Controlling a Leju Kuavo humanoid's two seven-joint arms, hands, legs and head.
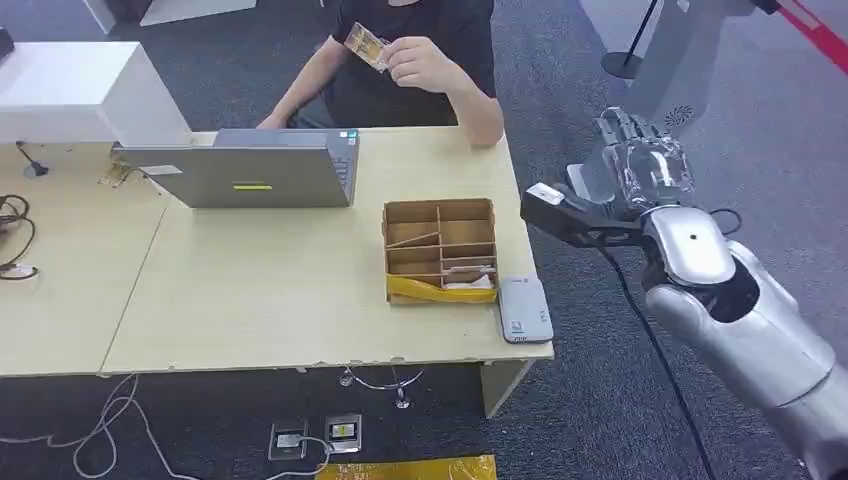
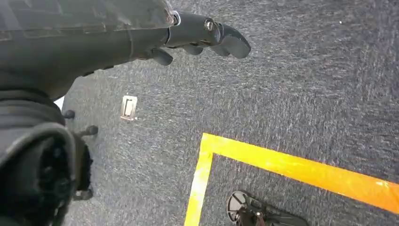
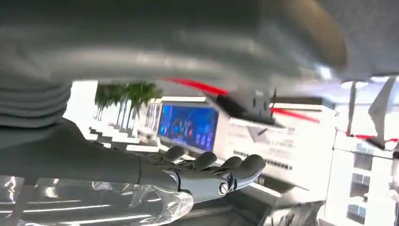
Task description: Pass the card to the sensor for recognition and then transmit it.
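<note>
My right hand (image 1: 640, 170) is raised off the table's right edge, fingers spread and holding nothing; my left hand (image 2: 202, 35) hangs over grey carpet, fingers loosely extended and empty; the card (image 1: 367, 46) is pinched in the person's hand (image 1: 420, 62) behind the table (image 1: 250, 290); the grey sensor (image 1: 524, 309) lies just beside the cardboard box (image 1: 440, 250).

One laptop (image 1: 250, 172), one divided cardboard box (image 1: 440, 248), one grey card reader (image 1: 524, 309) left of the right hand (image 1: 640, 175), one card (image 1: 367, 46) held by one person (image 1: 420, 50), two floor sockets (image 1: 316, 436).
</note>
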